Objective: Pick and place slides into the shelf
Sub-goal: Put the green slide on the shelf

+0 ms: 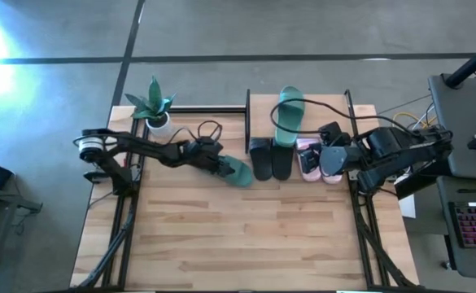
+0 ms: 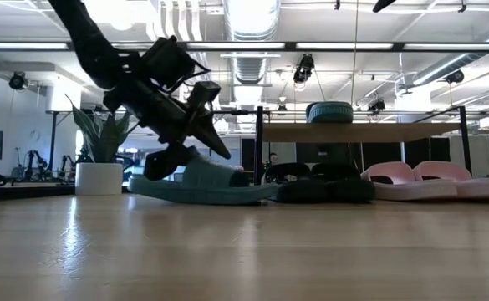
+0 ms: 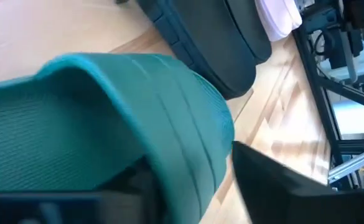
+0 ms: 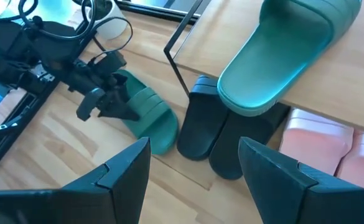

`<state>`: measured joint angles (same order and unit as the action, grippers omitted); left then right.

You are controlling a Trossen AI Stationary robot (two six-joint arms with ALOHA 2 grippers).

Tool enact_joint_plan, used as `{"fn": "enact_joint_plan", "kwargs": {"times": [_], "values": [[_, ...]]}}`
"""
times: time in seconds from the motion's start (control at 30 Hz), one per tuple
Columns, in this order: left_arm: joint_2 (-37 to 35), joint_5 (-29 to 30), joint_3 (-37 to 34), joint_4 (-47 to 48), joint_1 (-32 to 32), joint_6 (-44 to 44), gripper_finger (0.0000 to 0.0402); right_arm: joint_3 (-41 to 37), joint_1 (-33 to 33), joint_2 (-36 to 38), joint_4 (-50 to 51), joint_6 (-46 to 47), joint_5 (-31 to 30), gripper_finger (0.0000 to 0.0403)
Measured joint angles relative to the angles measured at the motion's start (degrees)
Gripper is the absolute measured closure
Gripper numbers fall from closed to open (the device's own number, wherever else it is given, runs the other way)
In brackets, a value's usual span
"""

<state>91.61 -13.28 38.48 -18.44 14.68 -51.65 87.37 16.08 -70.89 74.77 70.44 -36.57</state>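
Observation:
One teal-green slide (image 1: 239,173) (image 2: 202,188) lies on the table left of the shelf's (image 1: 360,107) front, its toe by the black pair (image 1: 270,159). My left gripper (image 1: 224,167) (image 3: 191,180) reaches it from the table's left and is closing on its strap. The second teal-green slide (image 1: 288,115) (image 4: 281,56) lies on the shelf's top board. The black pair (image 4: 210,134) and the pink pair (image 1: 311,159) (image 4: 334,146) stand on the lower level. My right gripper (image 1: 329,160) (image 4: 194,165) hovers open above the pink pair. My left gripper is about to hold the teal-green slide by one side of its wide strap (image 3: 200,143). One finger (image 3: 129,186) is inside, under the strap, and the other finger (image 3: 275,180) is outside it. The fingers slant down from the table's left. The slide's sole (image 2: 227,199) rests on the table.
A potted plant (image 1: 156,114) (image 2: 99,171) stands at the table's far left, behind my left arm. A black cable (image 1: 327,104) runs over the shelf's top board. Bare tabletop (image 1: 246,236) spreads toward the near edge. A desk with a keyboard (image 1: 473,224) is to the right.

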Motion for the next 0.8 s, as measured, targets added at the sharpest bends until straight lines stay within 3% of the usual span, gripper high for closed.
{"fn": "enact_joint_plan", "kwargs": {"times": [0.13, 0.23, 0.3, 0.43, 0.53, 0.6, 0.63, 0.7, 0.8], "values": [[-1.3, -0.1, -0.3, 2.4, 0.0, 0.0, 0.0369, -0.1, 0.0, -0.1, 0.1, 1.5, 0.6, 0.0168], [-5.8, 2.5, -1.7, 9.9, -0.2, -1.8, 0.0389, -0.2, 0.0, -0.2, 0.1, 2.5, 0.8, 0.0172], [-10.5, 7.9, -3.2, 15.4, -1.6, -6.9, 0.0394, -0.5, 0.0, -0.4, 0.0, 3.3, 0.8, 0.0175], [-22.2, 27.6, -7.3, 16.4, -9.9, -30.0, 0.0399, -1.8, 0.0, -0.5, -0.2, 6.1, 0.3, 0.0179], [-28.9, 52.2, -9.6, 15.7, -19.9, -50.2, 0.0399, -3.6, 0.0, -0.5, -0.3, 9.3, -1.5, 0.0179], [-29.8, 70.7, -10.2, 17.5, -26.6, -58.4, 0.0399, -4.7, 0.0, -0.5, -0.3, 10.5, -2.3, 0.0179], [-29.6, 76.9, -10.4, 19.7, -28.6, -62.4, 0.0400, -5.2, 0.0, -0.5, -0.7, 10.8, -2.9, 0.0179], [-26.7, 82.9, -10.2, 22.6, -30.2, -72.3, 0.0400, -6.3, 0.0, -0.7, -2.2, 11.0, -4.0, 0.0179], [-19.5, 79.1, -8.0, 22.8, -29.3, -77.0, 0.0400, -8.1, 0.0, -0.9, -6.9, 9.8, -4.4, 0.0179]]}}
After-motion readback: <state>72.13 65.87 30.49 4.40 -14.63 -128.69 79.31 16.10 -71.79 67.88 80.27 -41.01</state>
